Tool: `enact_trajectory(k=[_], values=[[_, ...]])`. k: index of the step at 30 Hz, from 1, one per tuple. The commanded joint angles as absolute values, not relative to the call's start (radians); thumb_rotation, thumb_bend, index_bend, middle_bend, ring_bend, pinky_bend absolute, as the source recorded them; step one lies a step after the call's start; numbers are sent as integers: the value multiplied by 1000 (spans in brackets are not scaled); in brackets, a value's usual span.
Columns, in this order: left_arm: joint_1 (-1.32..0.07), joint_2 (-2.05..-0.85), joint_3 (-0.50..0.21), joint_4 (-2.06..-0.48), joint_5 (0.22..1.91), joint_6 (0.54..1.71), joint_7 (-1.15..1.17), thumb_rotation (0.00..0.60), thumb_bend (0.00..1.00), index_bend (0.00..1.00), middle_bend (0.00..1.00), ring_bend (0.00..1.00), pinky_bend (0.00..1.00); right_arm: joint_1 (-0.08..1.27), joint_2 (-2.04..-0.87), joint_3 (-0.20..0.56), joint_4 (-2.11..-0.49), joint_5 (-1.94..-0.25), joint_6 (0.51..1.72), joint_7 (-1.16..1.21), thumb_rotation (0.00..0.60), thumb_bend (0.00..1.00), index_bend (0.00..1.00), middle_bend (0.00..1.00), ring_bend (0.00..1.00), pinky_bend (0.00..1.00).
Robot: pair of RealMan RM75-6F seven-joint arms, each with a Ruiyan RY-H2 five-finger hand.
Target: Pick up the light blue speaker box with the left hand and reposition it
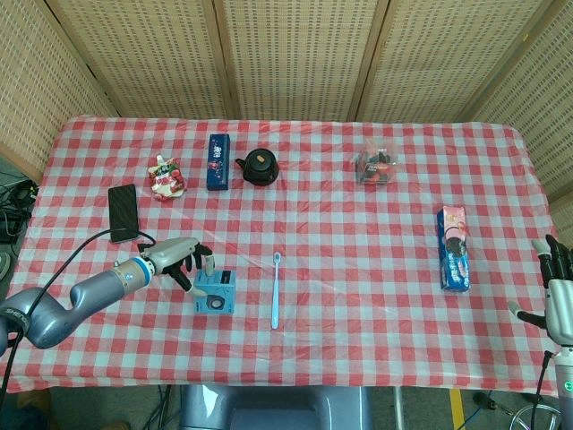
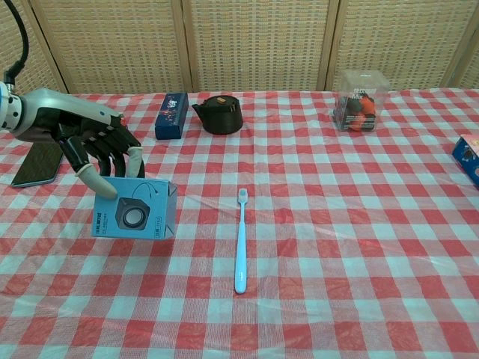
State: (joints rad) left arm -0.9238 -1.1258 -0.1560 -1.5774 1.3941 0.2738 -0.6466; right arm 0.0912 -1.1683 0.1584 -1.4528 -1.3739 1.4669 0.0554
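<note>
While the left hand grips it, the speaker box faces the robot.

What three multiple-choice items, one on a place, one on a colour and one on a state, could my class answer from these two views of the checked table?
1. Where does the toothbrush lie?
A. Beside the light blue speaker box, towards the table's middle
B. On top of the phone
C. Inside the clear container

2. What colour is the teapot?
A. White
B. Black
C. Yellow

3. What is the left hand doing?
A. Resting flat on the phone
B. Gripping the toothbrush
C. Holding the speaker box from above, fingers on its top

Answers:
1. A: both views show the toothbrush on the cloth just beside the box, apart from it.
2. B: the chest view shows a dark, black pot by the dark blue carton.
3. C: the fingertips press the box's top edge, while the phone lies untouched behind.
</note>
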Motion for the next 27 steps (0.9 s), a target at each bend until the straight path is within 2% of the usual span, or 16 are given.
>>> enact_trajectory(k=[1,3,5,7,9,10,13,20,27], values=[[-961,-1164,-146,-1526,1368,223,-641,600,210,485,348,407,399,93,-1168,160,-1451,-1370,1463,58,600,0,87,0,0,0],[-976,-1182,-141,-1499,1350,196,-633,600,210,455,324,400,374,93,-1169,161,-1448,-1367,1459,59,600,0,87,0,0,0],[-986,-1200,-136,-1474,1334,185,-622,600,207,374,246,327,314,94,-1169,161,-1445,-1364,1457,60,600,0,87,0,0,0],[-990,-1216,-133,-1457,1318,180,-614,600,173,138,78,125,188,95,-1170,162,-1443,-1362,1454,61,600,0,87,0,0,0],[-990,-1227,-131,-1445,1307,183,-607,600,99,8,3,14,81,95,-1171,162,-1441,-1360,1452,61,600,0,87,0,0,0],[-987,-1235,-131,-1437,1302,192,-603,600,51,0,0,0,39,95,-1171,161,-1440,-1360,1451,61,600,0,87,0,0,0],[-969,-1258,-137,-1414,1289,252,-583,600,0,0,0,0,11,96,-1172,161,-1439,-1360,1451,59,600,0,87,0,0,0],[-890,-1244,-167,-1454,1311,468,-546,600,0,0,0,0,10,95,-1172,161,-1442,-1362,1454,57,600,0,87,0,0,0],[-828,-1222,-101,-1496,1435,643,-330,600,0,0,0,0,38,94,-1170,159,-1446,-1367,1455,62,600,0,87,0,0,0]])
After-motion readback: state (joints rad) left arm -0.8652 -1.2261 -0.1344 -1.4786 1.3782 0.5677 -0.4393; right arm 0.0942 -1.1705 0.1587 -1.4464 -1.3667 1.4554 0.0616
